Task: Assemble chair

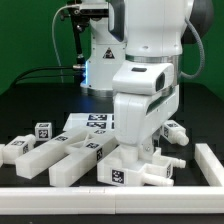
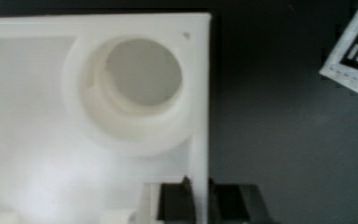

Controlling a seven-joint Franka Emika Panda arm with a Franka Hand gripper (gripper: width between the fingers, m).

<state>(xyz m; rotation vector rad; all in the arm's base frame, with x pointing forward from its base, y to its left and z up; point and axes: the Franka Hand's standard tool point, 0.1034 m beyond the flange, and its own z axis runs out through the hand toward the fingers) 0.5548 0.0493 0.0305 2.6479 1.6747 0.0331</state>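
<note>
The chair lies in loose glossy white parts on the black table. In the wrist view a broad white slab (image 2: pixel 51 140) with a round recessed hole (image 2: pixel 144 75) fills most of the picture. My gripper (image 2: pixel 194 192) is shut, its two dark fingertips (image 2: pixel 172 196) pressed together right at that slab's edge, with only a thin pale sliver between them. In the exterior view the hand (image 1: pixel 140 105) hangs low over the cluster of parts: a flat slab (image 1: pixel 82 160), bars (image 1: pixel 25 150), a tagged block (image 1: pixel 118 176) and short pegs (image 1: pixel 165 172). The fingertips are hidden there.
The marker board (image 1: pixel 95 122) lies behind the parts, and its corner (image 2: pixel 357 55) shows in the wrist view. A small tagged cube (image 1: pixel 42 128) stands at the exterior view's left. White rails (image 1: pixel 210 165) border the table at the front and the exterior view's right.
</note>
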